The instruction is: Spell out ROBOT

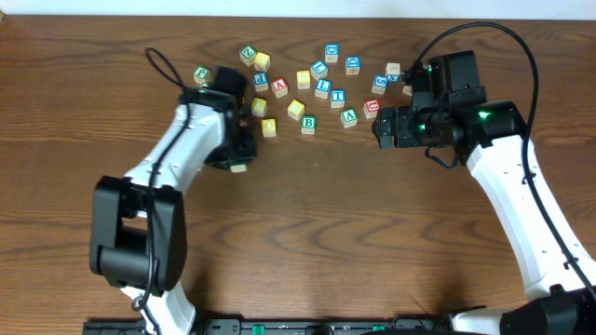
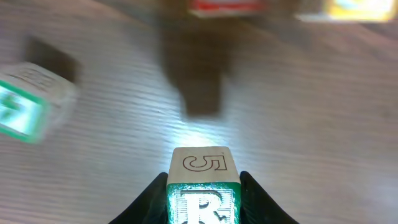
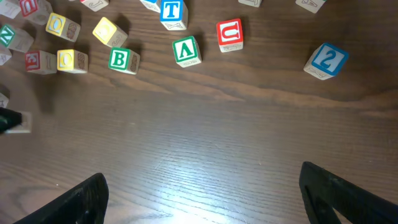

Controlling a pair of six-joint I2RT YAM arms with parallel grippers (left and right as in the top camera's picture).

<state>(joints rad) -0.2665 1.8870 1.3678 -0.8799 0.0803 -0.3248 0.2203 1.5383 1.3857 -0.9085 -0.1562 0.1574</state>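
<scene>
My left gripper (image 1: 238,164) (image 2: 202,205) is shut on the green-lettered R cube (image 2: 202,186), whose side face shows a 5. It holds the cube over bare wood, just in front of the cluster. The green B cube (image 1: 308,124) (image 3: 122,60) and the blue T cube (image 1: 337,97) (image 3: 172,11) lie in the cluster, with yellow-faced cubes (image 1: 296,109) (image 3: 107,31) beside them. My right gripper (image 1: 384,130) (image 3: 202,199) stands open over bare table at the cluster's right end, holding nothing.
Several other lettered cubes are scattered across the far middle of the table: a green A (image 3: 186,50), a red U (image 3: 229,34), a blue 2 (image 3: 325,60). In the left wrist view a blurred green cube (image 2: 25,106) lies to the left.
</scene>
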